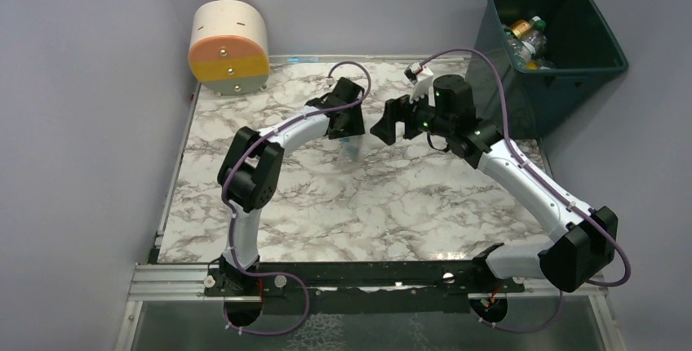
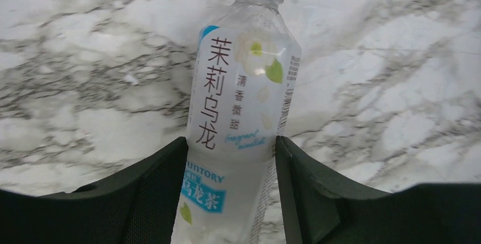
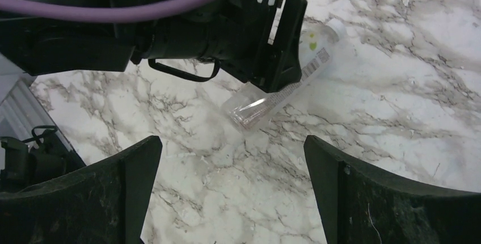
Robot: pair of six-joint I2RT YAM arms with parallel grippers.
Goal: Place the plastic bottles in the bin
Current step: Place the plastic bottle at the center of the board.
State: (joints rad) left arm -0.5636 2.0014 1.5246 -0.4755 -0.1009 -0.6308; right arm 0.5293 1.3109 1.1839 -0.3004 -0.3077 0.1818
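Pretty sure it's a robotics lab setup: two robot arms (image 1: pixel 522 175) bolted to a metal rail (image 1: pixel 175 282), marble-print table (image 1: pixel 367 204), plain grey walls (image 1: pixel 73 106) boxing it all in.

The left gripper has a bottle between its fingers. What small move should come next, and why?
Probably lift the bottle slightly toward the open right gripper: the left gripper grips it, and the bin stands on the right side.
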